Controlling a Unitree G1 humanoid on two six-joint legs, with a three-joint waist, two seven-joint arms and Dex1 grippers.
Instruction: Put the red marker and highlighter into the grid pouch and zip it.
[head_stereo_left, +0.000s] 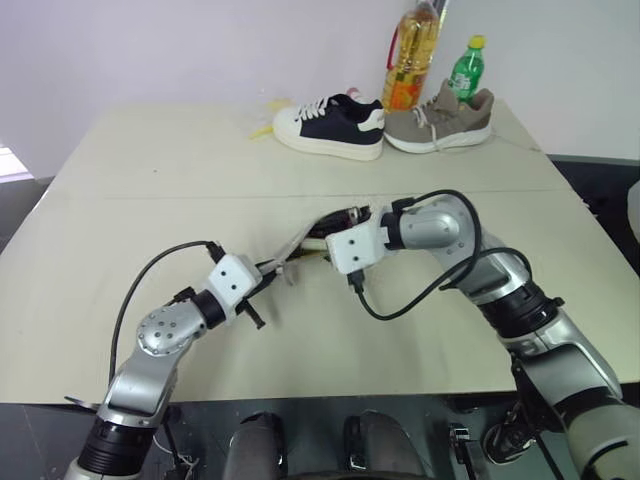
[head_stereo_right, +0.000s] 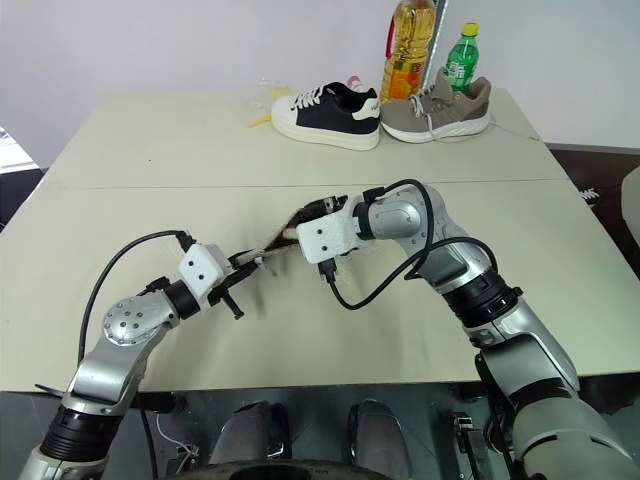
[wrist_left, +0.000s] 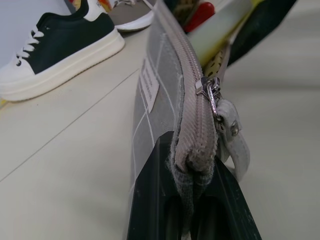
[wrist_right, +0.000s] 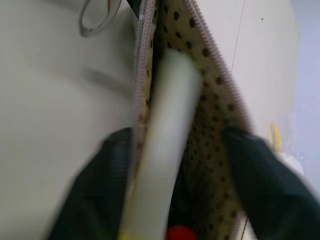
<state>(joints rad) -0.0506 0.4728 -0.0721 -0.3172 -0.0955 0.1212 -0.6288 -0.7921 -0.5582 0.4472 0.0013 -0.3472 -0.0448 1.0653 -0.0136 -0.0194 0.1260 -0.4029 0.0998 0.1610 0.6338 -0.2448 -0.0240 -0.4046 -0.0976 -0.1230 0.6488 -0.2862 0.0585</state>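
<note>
— Where the left gripper (wrist_left: 192, 210) pinches the grid pouch (wrist_left: 160, 107) by its ribbed zipper end, what's inside?

— Dotted cream lining, with the pale highlighter (wrist_right: 165, 150) lying in the mouth and the red marker (wrist_right: 179, 233) beside it. Right gripper (wrist_right: 175, 175) fingers stand apart, straddling the opening.

— Surface?

— Matte beige table (head_stereo_left: 150, 180); sneakers (head_stereo_left: 330, 125) near the white wall.

A wide, pale beige table (head_stereo_left: 150, 200) with a faint seam running across it fills the room's middle. Behind the table stands a plain white wall (head_stereo_left: 150, 50). Dark grey floor (head_stereo_left: 20, 200) shows beside the table's edges, under even, soft light.
</note>
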